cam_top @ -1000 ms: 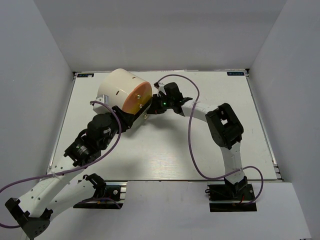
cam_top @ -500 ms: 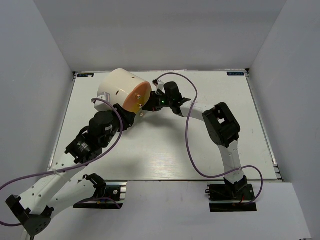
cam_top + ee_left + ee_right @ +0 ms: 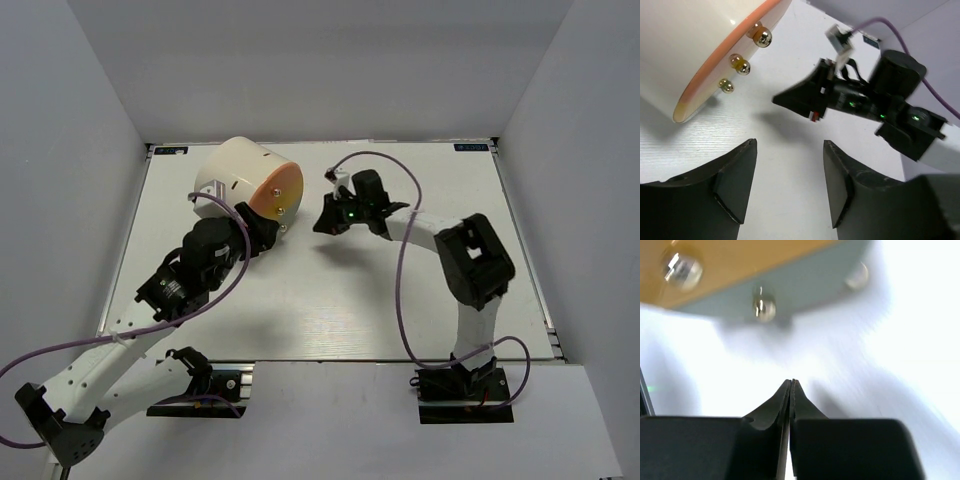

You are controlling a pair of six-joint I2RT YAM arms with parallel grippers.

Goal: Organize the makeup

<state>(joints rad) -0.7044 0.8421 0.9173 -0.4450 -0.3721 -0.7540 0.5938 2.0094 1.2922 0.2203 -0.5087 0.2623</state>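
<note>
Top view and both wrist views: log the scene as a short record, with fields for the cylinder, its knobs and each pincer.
cylinder: cream, lying on its side at the far left of the table, orange front turned toward the right pincer
knobs: three, gold, on the orange front
left pincer: open, empty, just below the cylinder's front edge
right pincer: shut, empty, tips pointing at the orange front, not touching it
</note>
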